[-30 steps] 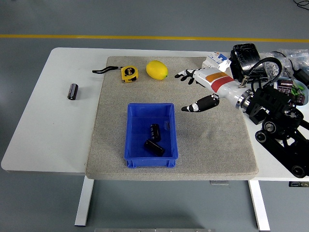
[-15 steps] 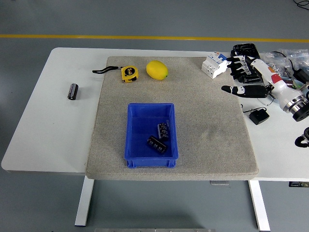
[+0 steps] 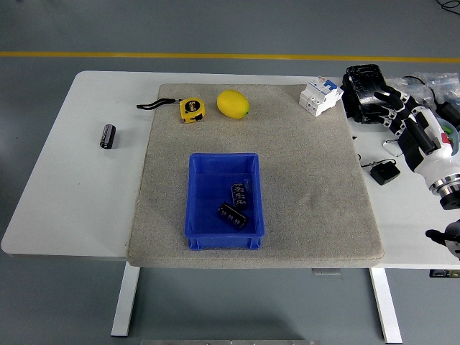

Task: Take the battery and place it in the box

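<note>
Looking down from the head view, two batteries [image 3: 235, 203] lie in the blue box [image 3: 224, 238] on the grey mat [image 3: 309, 180], touching or nearly so. A third battery [image 3: 108, 135] stands apart on the bare worktop [image 3: 65, 187], well left of the mat. The right hand [image 3: 392, 104] hovers over clutter at the right edge; its fingers seem loosely spread and empty, though dark objects behind blur them. One placement looks done. Next comes a long reach left for the remaining battery, perhaps better suited to the unseen left arm.
</note>
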You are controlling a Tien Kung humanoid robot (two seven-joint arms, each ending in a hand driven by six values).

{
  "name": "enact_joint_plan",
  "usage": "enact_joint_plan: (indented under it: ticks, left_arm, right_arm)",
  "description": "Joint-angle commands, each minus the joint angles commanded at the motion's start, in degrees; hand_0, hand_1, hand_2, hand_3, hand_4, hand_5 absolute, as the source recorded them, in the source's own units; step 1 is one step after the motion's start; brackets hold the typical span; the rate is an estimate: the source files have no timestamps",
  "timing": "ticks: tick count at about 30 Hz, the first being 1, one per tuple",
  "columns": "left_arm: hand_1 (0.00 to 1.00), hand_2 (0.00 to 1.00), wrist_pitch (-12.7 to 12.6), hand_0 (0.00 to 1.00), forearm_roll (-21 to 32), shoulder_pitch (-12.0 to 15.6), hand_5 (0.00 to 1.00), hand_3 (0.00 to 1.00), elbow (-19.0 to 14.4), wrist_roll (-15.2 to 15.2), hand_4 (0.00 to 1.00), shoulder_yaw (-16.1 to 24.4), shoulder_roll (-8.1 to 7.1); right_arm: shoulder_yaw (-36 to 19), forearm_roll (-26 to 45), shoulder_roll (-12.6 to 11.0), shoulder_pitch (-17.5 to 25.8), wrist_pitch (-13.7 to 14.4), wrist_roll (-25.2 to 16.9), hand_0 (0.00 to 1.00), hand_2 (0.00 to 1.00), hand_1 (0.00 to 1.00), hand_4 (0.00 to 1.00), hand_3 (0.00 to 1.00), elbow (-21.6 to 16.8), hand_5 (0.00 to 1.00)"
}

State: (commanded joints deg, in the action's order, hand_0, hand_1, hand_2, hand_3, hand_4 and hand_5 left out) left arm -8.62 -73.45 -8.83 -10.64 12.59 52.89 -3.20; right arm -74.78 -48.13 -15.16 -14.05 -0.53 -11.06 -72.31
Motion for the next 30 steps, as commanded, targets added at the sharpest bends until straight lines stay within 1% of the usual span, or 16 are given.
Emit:
enact_joint_plan:
  ticks: [2, 3, 8, 9, 14, 15, 30]
  left_arm:
    - [0.519, 0.582, 0.00, 0.501, 0.13, 0.01, 0.790, 0.680, 0.02, -0.03, 0.636, -0.12, 0.07]
    - [0.519, 0.584, 0.02, 0.503, 0.18, 0.01, 0.788, 0.679, 0.03, -0.07, 0.632, -0.17, 0.08]
    - [0.519, 0.584, 0.03, 0.503, 0.38, -0.11, 0.788, 0.679, 0.12, -0.29, 0.632, -0.29, 0.15]
    - [0.520, 0.585, 0.00, 0.503, 0.50, -0.15, 0.791, 0.680, 0.14, -0.35, 0.631, -0.33, 0.15]
    - [0.520, 0.585, -0.06, 0.503, 0.83, -0.39, 0.791, 0.680, 0.22, -0.67, 0.631, -0.47, 0.17]
    - [0.522, 0.587, -0.07, 0.503, 0.77, -0.47, 0.789, 0.681, 0.23, -0.70, 0.626, -0.37, 0.18]
    - [0.532, 0.594, -0.15, 0.510, 1.51, -0.89, 0.789, 0.679, 0.29, -1.05, 0.623, -1.00, 0.12]
  right_arm:
    - [-1.11, -0.18, 1.04, 0.91, 0.27, -0.40, 0.844, 0.849, 0.809, 0.998, 0.831, 0.28, 0.684]
    - [-1.48, -0.14, 1.34, 1.28, 0.28, -0.49, 0.892, 0.863, 0.842, 0.998, 0.863, 0.43, 0.765]
    - [-2.57, -1.09, 1.88, 2.33, 0.08, -0.66, 0.892, 0.863, 0.842, 0.998, 0.863, 1.12, 0.765]
    - [-2.54, -0.83, 1.92, 2.32, 0.29, -0.80, 0.903, 0.869, 0.848, 0.998, 0.881, 1.27, 0.874]
    - [-2.26, 0.55, 2.52, 1.65, 2.00, -1.81, 0.903, 0.869, 0.848, 0.998, 0.881, 2.01, 0.874]
    - [-2.33, 0.62, 2.65, 1.52, 2.04, -1.90, 0.906, 0.872, 0.851, 0.998, 0.886, 2.09, 0.911]
    - [-3.73, 0.06, 2.84, 1.93, 1.94, -1.57, 0.905, 0.869, 0.847, 0.998, 0.882, 2.25, 0.930]
